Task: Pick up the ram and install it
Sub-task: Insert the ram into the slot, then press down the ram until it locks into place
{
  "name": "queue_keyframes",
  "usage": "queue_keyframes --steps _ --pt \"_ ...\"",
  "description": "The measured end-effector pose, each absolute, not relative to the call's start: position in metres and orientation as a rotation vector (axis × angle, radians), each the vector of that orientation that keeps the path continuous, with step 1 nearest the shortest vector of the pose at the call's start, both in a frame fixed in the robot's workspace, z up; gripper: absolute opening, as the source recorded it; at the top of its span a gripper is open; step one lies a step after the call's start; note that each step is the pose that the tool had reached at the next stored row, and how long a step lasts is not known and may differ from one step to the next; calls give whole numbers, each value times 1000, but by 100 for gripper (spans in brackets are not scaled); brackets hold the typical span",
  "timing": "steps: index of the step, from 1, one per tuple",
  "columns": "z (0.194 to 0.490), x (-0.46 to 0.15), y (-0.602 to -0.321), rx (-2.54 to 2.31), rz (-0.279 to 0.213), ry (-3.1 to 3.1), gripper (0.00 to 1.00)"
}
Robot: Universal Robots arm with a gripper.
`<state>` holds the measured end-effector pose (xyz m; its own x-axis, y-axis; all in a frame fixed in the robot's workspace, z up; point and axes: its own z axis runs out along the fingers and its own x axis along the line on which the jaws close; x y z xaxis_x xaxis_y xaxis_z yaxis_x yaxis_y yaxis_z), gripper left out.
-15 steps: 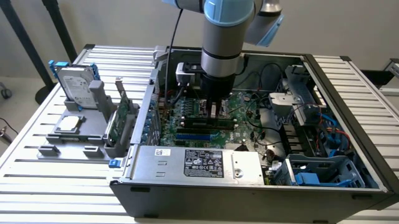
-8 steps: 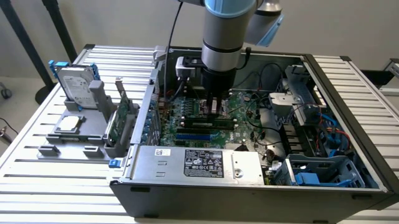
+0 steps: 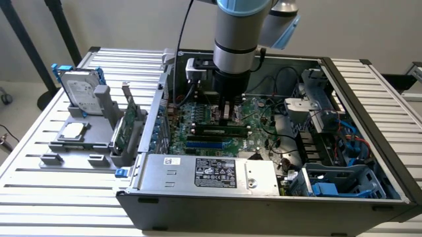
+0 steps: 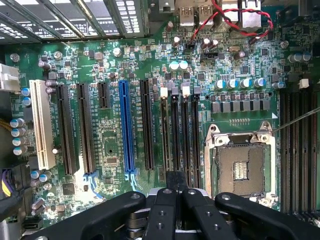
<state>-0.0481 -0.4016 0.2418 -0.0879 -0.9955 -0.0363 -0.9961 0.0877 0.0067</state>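
The ram (image 3: 221, 131), a long thin green stick with black chips, stands on edge along a slot of the motherboard (image 3: 197, 118) inside the open computer case. My gripper (image 3: 228, 116) hangs straight down over the board, its fingertips just above and behind the ram in the exterior view; whether they touch it I cannot tell. In the wrist view the gripper (image 4: 176, 182) is shut, its black fingers pressed together with nothing visible between them, over the row of black memory slots (image 4: 180, 135) beside the empty CPU socket (image 4: 240, 167).
A silver power supply (image 3: 211, 173) fills the case's front. Drive cages with blue parts (image 3: 336, 182) and cables sit at the exterior view's right. Outside the case, a grey rack holds a hard drive with blue rails (image 3: 82, 91) and a green expansion card (image 3: 128, 123).
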Motion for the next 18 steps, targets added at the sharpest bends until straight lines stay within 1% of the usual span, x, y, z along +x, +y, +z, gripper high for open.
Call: queue_keyframes --steps 10,18 --pt "242 -48 -402 -2106 45 2300 11" --pt "234 -50 -402 -2105 39 2296 11"
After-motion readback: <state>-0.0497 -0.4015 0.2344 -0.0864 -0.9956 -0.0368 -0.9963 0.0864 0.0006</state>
